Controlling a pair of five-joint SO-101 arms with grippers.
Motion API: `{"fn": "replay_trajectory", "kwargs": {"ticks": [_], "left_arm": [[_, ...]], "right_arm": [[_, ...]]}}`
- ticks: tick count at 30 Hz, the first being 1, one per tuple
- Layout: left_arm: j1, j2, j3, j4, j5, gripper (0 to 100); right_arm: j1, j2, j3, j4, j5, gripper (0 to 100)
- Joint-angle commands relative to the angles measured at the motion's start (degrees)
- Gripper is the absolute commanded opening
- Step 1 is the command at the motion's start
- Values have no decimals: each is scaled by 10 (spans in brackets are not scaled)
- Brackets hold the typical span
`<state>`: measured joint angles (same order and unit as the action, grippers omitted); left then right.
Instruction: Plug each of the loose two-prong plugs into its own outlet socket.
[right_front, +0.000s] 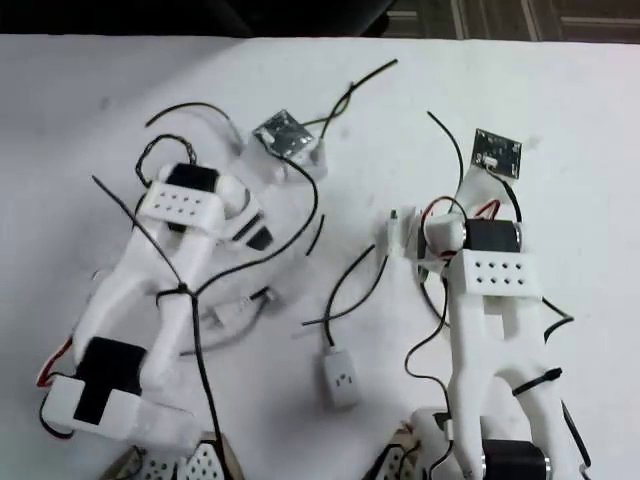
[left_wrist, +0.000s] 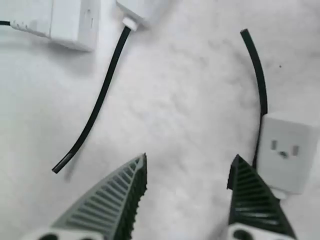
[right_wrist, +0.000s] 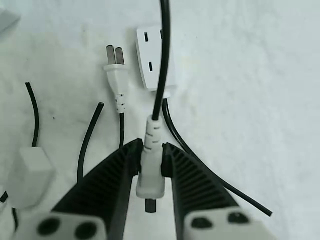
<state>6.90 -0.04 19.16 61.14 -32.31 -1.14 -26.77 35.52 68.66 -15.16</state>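
Note:
My right gripper (right_wrist: 151, 147) is shut on a white two-prong plug (right_wrist: 150, 172), whose black cord runs on ahead of it. Beyond the held plug lies a white outlet socket (right_wrist: 155, 57), face up, and a loose white plug (right_wrist: 116, 70) lies beside it, apart from it. My left gripper (left_wrist: 190, 162) hangs open over bare table with nothing between its fingers. A white outlet socket (left_wrist: 285, 150) lies just beside one finger (left_wrist: 252, 197). In the high view a socket (right_front: 340, 378) rests at front centre and a loose plug (right_front: 237, 316) left of it.
Loose black cords (right_front: 300, 215) curl across the middle of the white table (right_front: 90, 110). Another white block (right_wrist: 30, 170) lies beside my right gripper. A white plug body (left_wrist: 142, 10) and a white box (left_wrist: 70, 22) lie farther off in the left wrist view.

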Motion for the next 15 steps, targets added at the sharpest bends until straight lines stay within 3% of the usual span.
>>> {"fn": "replay_trajectory", "kwargs": {"ticks": [1, 10, 15], "left_arm": [[14, -12, -41, 64, 2, 260], [125, -12, -12, 104, 11, 260], [162, -7, 42, 42, 41, 262]], "right_arm": [[5, -21, -4, -6, -1, 17], [4, -20, -4, -6, 0, 17], [4, -18, -4, -6, 0, 17]]}}
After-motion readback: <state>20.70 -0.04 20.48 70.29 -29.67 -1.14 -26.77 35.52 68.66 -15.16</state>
